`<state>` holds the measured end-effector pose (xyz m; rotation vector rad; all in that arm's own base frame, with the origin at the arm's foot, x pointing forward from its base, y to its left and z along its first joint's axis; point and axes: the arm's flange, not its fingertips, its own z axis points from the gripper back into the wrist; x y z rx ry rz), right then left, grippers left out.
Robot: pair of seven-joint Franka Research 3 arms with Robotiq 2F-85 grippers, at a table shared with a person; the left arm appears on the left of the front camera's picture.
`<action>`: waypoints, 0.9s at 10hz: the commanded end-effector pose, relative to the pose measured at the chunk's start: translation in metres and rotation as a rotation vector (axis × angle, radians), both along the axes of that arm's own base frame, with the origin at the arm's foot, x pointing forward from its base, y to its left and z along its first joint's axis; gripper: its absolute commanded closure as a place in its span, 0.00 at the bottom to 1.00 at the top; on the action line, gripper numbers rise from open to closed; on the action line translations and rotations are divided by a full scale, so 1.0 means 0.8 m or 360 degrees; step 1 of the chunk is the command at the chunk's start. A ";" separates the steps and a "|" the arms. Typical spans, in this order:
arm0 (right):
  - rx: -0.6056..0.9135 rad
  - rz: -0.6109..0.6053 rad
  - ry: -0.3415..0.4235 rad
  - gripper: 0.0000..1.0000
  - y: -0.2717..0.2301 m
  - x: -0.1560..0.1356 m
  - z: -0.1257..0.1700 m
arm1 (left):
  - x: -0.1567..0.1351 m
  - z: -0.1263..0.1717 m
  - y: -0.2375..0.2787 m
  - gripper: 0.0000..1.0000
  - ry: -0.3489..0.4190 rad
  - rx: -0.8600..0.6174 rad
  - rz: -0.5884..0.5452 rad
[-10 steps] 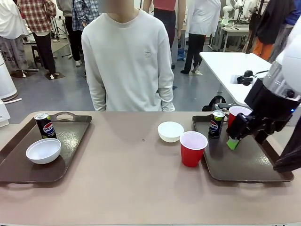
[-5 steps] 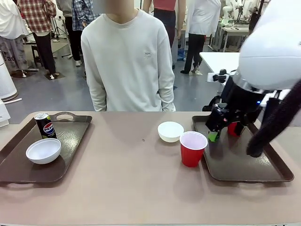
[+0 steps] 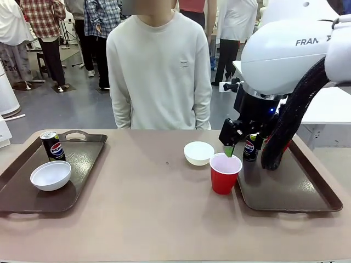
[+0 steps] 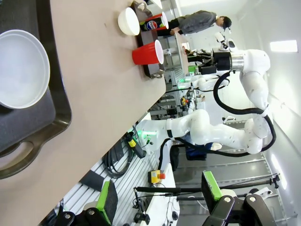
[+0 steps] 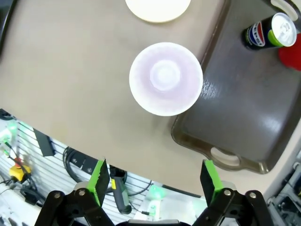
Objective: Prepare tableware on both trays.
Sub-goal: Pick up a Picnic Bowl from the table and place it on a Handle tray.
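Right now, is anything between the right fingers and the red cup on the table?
Nothing visible. The open right fingers hang above the red cup, whose mouth faces up, uncovered. The white bowl and the tray sit off to the sides.
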<state>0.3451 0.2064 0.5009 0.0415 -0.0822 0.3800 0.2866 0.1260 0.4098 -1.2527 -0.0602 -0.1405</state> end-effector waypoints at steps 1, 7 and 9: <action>-0.0045 -0.0029 -0.0026 0.00 0.016 0.012 -0.001 | 0.000 0.003 0.002 0.05 -0.0017 -0.0026 0.0007; -0.0047 -0.0014 -0.0114 0.00 0.046 0.059 -0.018 | 0.000 0.003 0.002 0.05 -0.0017 -0.0026 0.0007; -0.0121 -0.0057 -0.0023 0.00 0.025 0.002 -0.008 | 0.000 0.003 0.002 0.05 -0.0017 -0.0026 0.0007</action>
